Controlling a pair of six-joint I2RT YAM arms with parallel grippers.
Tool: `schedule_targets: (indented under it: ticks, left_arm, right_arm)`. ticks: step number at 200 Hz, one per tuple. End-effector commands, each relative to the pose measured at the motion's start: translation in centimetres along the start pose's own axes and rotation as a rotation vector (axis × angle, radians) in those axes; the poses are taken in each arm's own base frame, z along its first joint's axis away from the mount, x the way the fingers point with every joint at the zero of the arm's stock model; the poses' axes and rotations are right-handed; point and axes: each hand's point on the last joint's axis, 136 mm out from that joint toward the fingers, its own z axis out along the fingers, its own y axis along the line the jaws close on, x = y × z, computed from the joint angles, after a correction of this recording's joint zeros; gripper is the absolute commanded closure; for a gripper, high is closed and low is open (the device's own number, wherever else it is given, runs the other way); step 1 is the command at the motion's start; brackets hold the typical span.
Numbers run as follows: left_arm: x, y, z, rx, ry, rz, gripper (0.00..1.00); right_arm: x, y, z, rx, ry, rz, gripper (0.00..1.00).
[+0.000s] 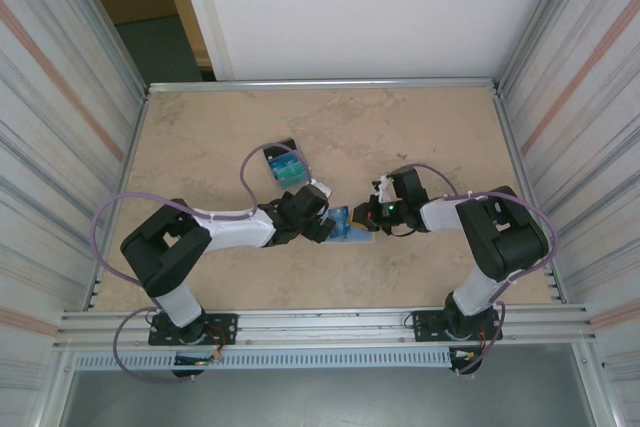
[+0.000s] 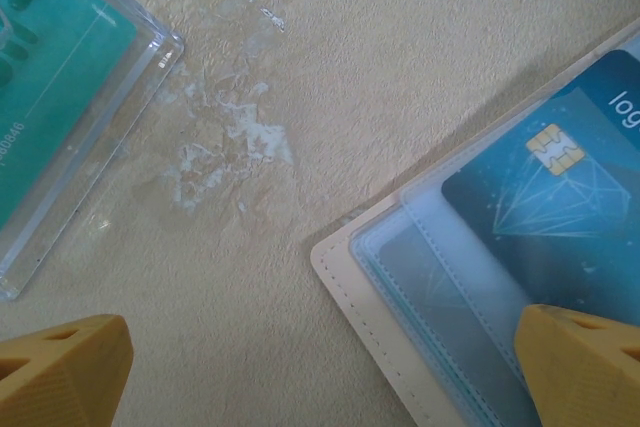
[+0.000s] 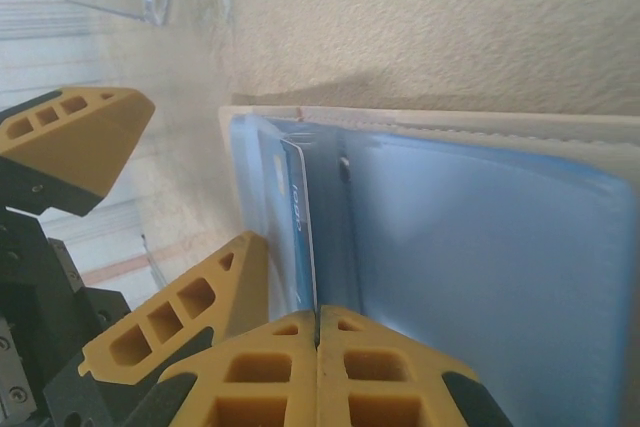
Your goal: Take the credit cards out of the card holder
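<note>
With right tool [image 3: 318, 335] pinched shut on the blue credit card [image 3: 300, 217] by its edge, draw straight out along the sleeve, slowly. Pin the card holder [image 3: 480, 247], lying open on the counter [image 1: 400, 127] between both arms, under the wide-open left tool [image 2: 320, 372] against dragging.

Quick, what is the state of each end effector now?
Left end effector: open, holding nothing.
Right end effector: closed on a credit card.

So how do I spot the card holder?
Look at the middle of the tan table, between the left end effector and right end effector. The card holder lies open there, cream-edged with pale blue pockets and a blue card. The clear box behind it is see-through plastic holding teal cards, not a folding wallet.
</note>
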Motion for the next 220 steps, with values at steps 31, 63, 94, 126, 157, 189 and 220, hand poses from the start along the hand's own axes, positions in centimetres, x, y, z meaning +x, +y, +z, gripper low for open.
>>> schedule_targets:
  ticks: [31,63,94,126,157,189,220]
  left_arm:
    - [3.0,1.1,0.1,-0.042,0.084,0.025,0.01]
    - [2.1,1.1,-0.5,-0.037,0.059,0.018,0.01]
    - [0.0,0.7,-1.4,-0.013,0.005,0.01,0.01]
    - [-2.0,0.0,-1.9,0.016,-0.049,0.016,0.01]
    - [-3.0,-1.0,-1.1,0.036,-0.057,0.055,0.01]
    - [-3.3,-2.3,0.0,0.048,-0.047,0.102,0.01]
    - [-2.5,-2.5,0.9,0.039,-0.012,0.115,0.01]
  right_arm:
    - [-0.2,-1.1,-1.0,0.049,-0.019,-0.012,0.99]
    - [-0.1,-1.1,-1.0,0.051,-0.017,-0.014,0.99]
    - [-0.1,-1.0,-1.1,0.049,-0.019,-0.014,1.0]
    - [-0.1,-0.8,-1.2,0.048,-0.023,-0.019,1.0]
    - [0.0,-0.8,-1.1,0.051,-0.02,-0.019,1.0]
    - [-0.1,-0.6,-1.1,0.048,-0.02,-0.023,1.0]
    - [0.1,-0.5,-1.1,0.046,-0.018,-0.026,1.0]
